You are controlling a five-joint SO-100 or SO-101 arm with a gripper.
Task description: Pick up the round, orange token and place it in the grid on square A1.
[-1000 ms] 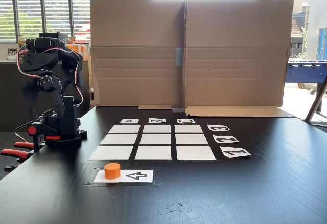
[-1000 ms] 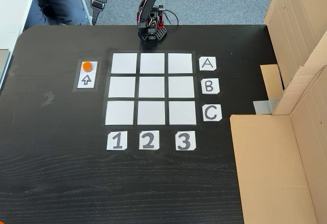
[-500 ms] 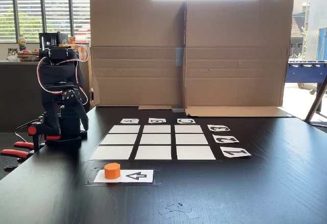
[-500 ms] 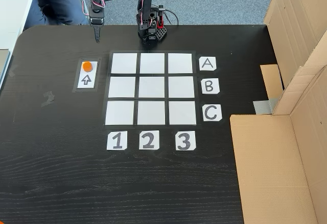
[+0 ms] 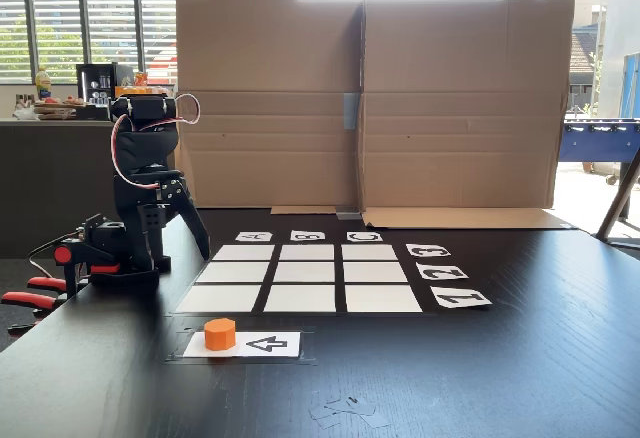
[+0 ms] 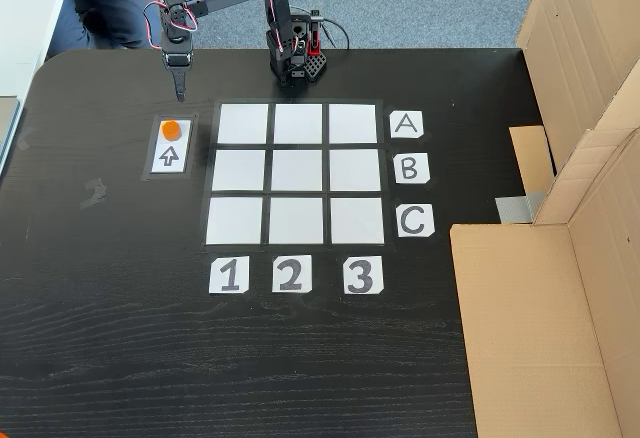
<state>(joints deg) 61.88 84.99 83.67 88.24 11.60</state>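
Observation:
The orange token (image 5: 220,334) (image 6: 172,129) stands on a white arrow card (image 5: 268,344) (image 6: 169,156) beside the grid (image 5: 300,299) (image 6: 295,220). Square A1 (image 5: 218,299) (image 6: 243,124) is the corner square closest to the token, and it is bare. My black gripper (image 5: 205,252) (image 6: 180,94) points down over the dark table, between the arm's base (image 5: 112,258) (image 6: 296,63) and the token. It hangs a short way from the token without touching it. Its jaws are part open, with nothing held.
Tall cardboard walls (image 5: 365,103) (image 6: 590,78) stand along the grid's far side in a fixed view. Labels A B C (image 6: 406,124) and 1 2 3 (image 6: 229,275) edge the grid. Red clamps (image 5: 35,293) hold the arm's base. A seated person's legs (image 6: 110,3) are beyond the table edge.
The arm, already reaching out to the side of its base, has swung toward the token. The gripper has come down and nearer to the arrow card. The token has not moved.

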